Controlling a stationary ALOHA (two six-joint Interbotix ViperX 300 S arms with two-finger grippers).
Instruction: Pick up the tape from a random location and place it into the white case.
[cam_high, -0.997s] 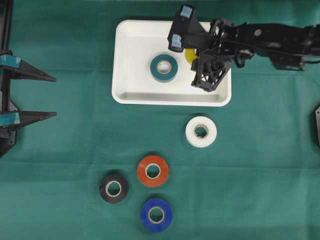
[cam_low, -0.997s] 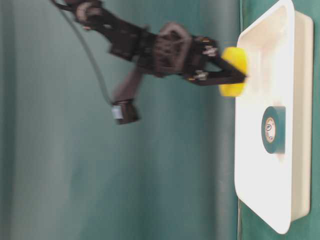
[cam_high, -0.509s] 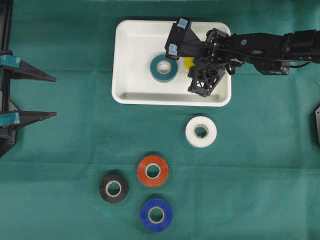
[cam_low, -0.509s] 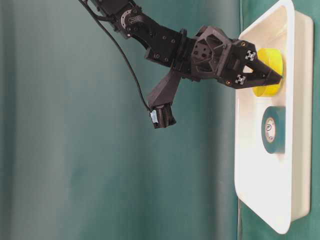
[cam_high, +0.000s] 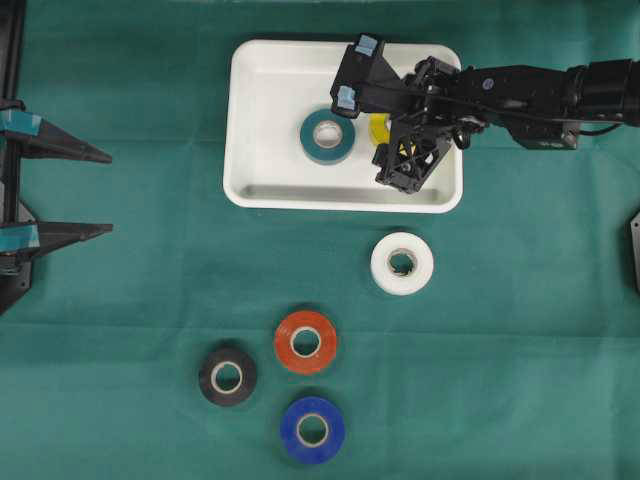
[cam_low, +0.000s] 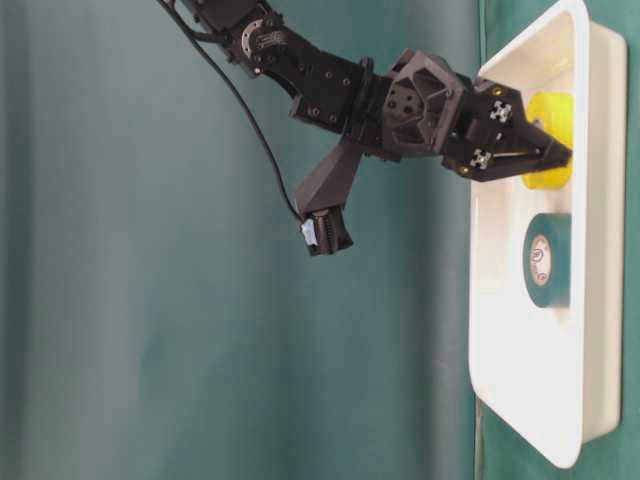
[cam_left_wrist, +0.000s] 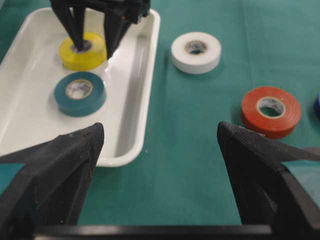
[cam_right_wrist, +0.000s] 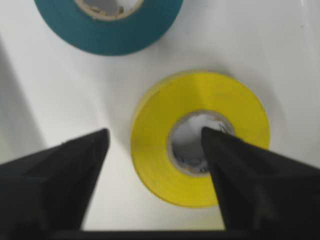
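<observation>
Two rolls in the case: yellow tape (cam_right_wrist: 200, 137) and teal tape (cam_high: 328, 136) lie flat on the floor of the white case (cam_high: 262, 120), side by side; the yellow one lies toward the case's right end.
Right gripper (cam_right_wrist: 155, 145): jaws parted, one finger through the yellow roll's core, the other outside its wall; the wrist view shows a gap between the outer finger and the roll, so nothing is clamped.
Left gripper (cam_left_wrist: 160, 145): jaws wide, holding nothing, parked at the tabletop's left edge.
Still on the tabletop: white tape (cam_high: 402, 263), red tape (cam_high: 305, 342), black tape (cam_high: 227, 376) and blue tape (cam_high: 313, 429), all outside the case, toward the near edge.
Step in hand: releasing the yellow roll.
Doing it well: lift straight up, so the inner finger clears the core without dragging the roll or nudging the teal one.
</observation>
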